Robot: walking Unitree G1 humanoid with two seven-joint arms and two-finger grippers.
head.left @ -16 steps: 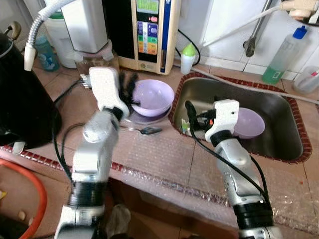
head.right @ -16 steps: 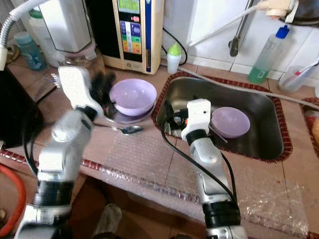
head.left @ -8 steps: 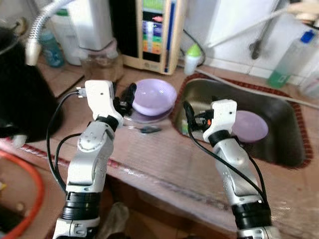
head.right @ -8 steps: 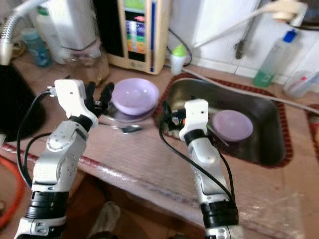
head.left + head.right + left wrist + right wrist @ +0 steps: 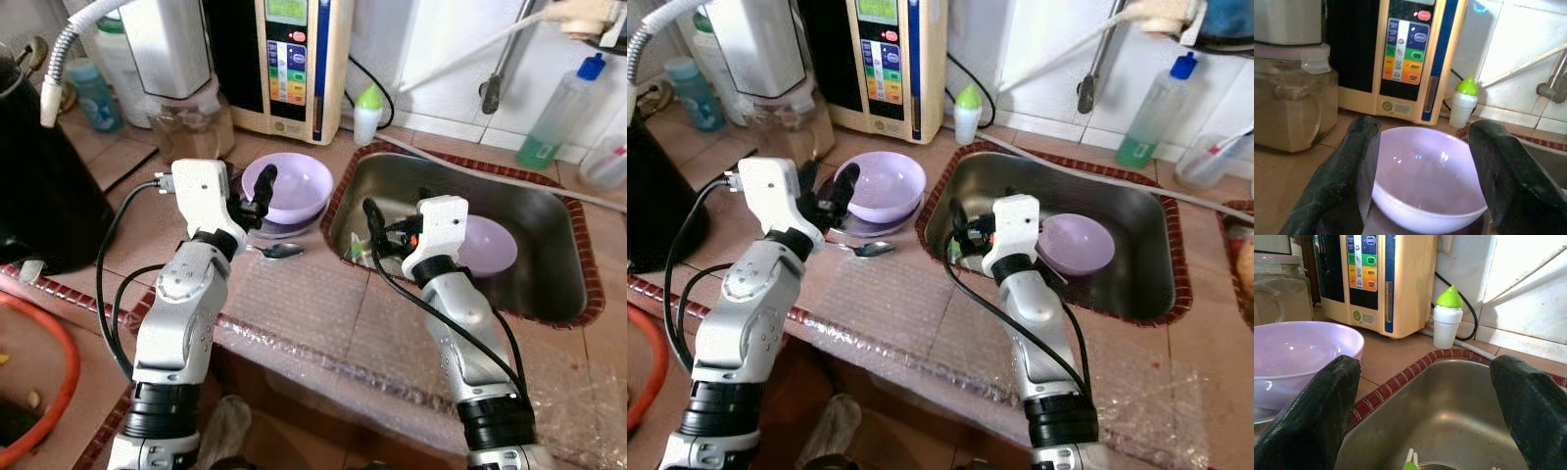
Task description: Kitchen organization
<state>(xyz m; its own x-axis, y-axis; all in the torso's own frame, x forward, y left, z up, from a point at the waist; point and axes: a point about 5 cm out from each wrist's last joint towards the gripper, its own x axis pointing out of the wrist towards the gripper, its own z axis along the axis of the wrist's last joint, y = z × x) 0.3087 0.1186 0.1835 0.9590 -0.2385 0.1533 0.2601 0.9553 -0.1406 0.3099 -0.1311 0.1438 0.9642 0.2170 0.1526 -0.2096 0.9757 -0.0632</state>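
On the table (image 5: 294,313), a steel sink (image 5: 529,284) was set at the right, holding one purple bowl (image 5: 490,243). A second bowl (image 5: 289,186) sat on a plate left of the sink, a spoon (image 5: 279,251) lying just beside it. The left tool (image 5: 257,196) stood wide at that bowl's near rim, not gripping. The right tool (image 5: 375,227) hung wide over the sink's left edge, holding nothing.

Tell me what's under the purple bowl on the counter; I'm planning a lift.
The round purple plastic bowl sits on a shallow clear plate. A metal spoon lies beside it. The plate's centre is covered.
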